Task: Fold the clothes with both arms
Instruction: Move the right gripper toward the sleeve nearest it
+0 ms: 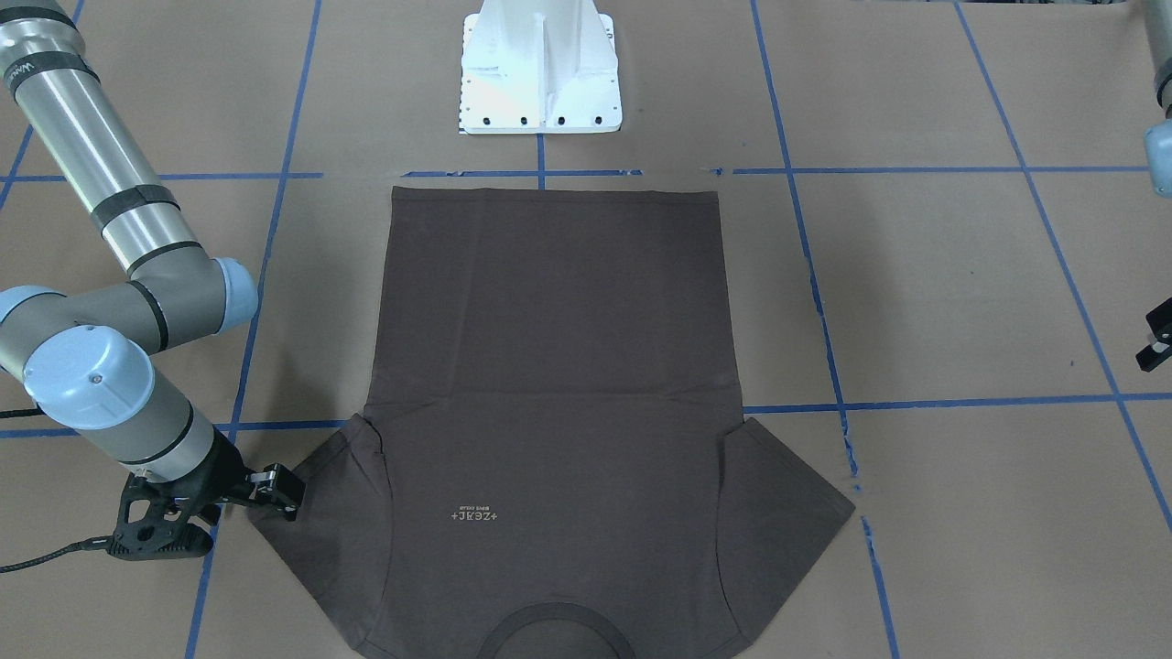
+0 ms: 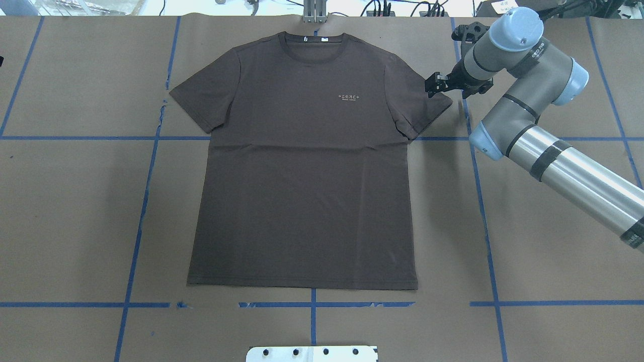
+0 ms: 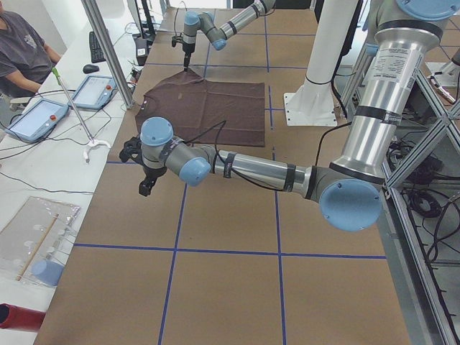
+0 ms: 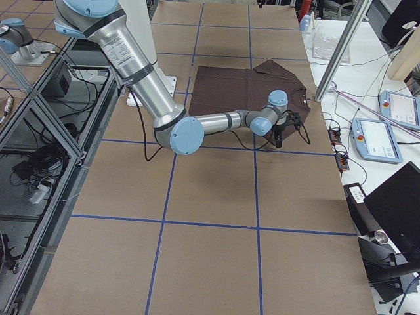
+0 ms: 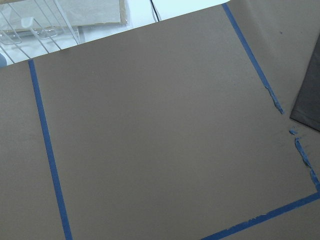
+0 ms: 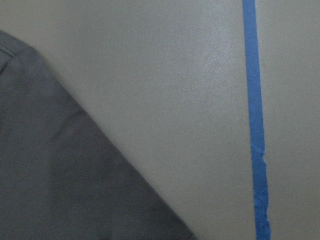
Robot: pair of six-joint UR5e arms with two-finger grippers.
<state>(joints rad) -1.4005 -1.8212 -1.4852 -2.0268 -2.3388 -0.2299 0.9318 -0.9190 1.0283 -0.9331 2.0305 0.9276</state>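
The dark grey-brown T-shirt lies flat and face up on the brown paper, its collar at the far side and its hem toward the robot's base. My right gripper sits low at the outer edge of the shirt's right-hand sleeve, and its fingers look open. The right wrist view holds only that sleeve's edge and paper with a blue tape line. My left gripper hangs above the paper well off the other sleeve, pointing down; only a sliver of it shows across the table, so I cannot tell its state.
Blue tape lines mark a grid on the paper. The white pedestal base stands just behind the hem. A seated person, control tablets and a clear tray lie along the far bench.
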